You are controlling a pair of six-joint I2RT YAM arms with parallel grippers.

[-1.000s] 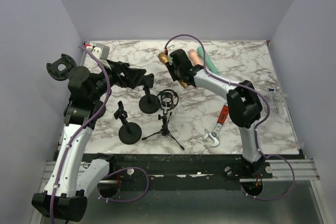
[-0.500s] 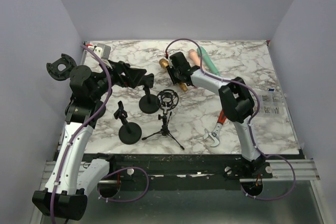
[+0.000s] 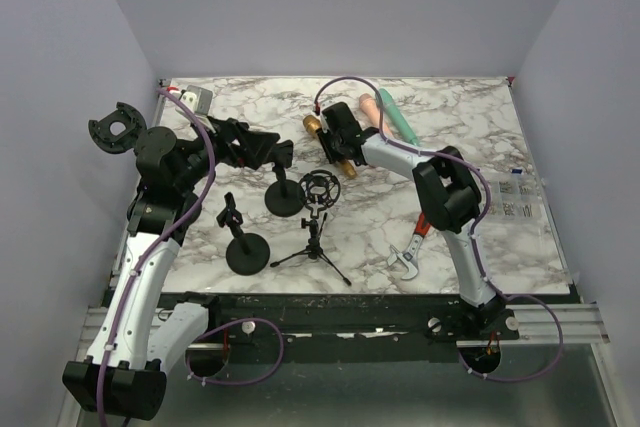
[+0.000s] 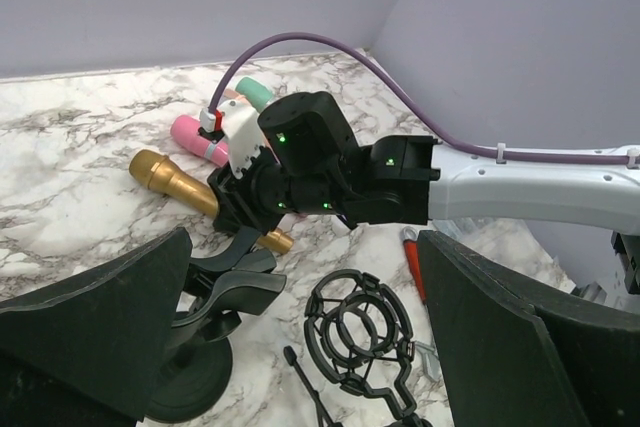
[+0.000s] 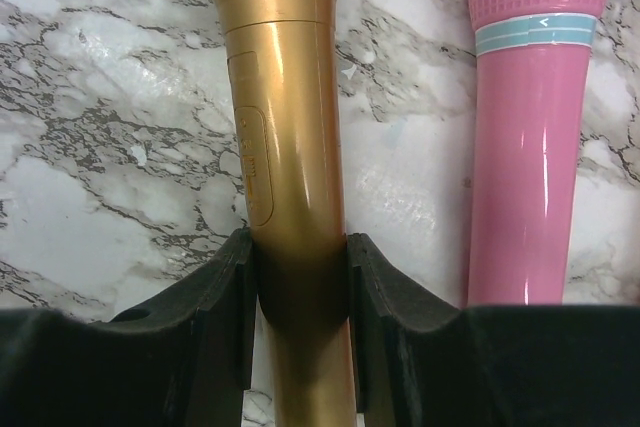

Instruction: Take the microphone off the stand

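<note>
The microphone [image 5: 288, 177] lies on the tabletop [image 3: 480, 147], another microphone [image 5: 525, 147] just right of it. In front stands a tripod stand [image 3: 317, 235], two round stands [image 3: 246, 252] left, a wrench [image 3: 410, 252] right.

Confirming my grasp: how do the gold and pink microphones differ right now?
The gold microphone is plain metallic gold; the pink microphone is glossy pink with a teal band. The gold one sits clamped in the right gripper; the pink one lies ungripped. Both run side by side, apart.
</note>
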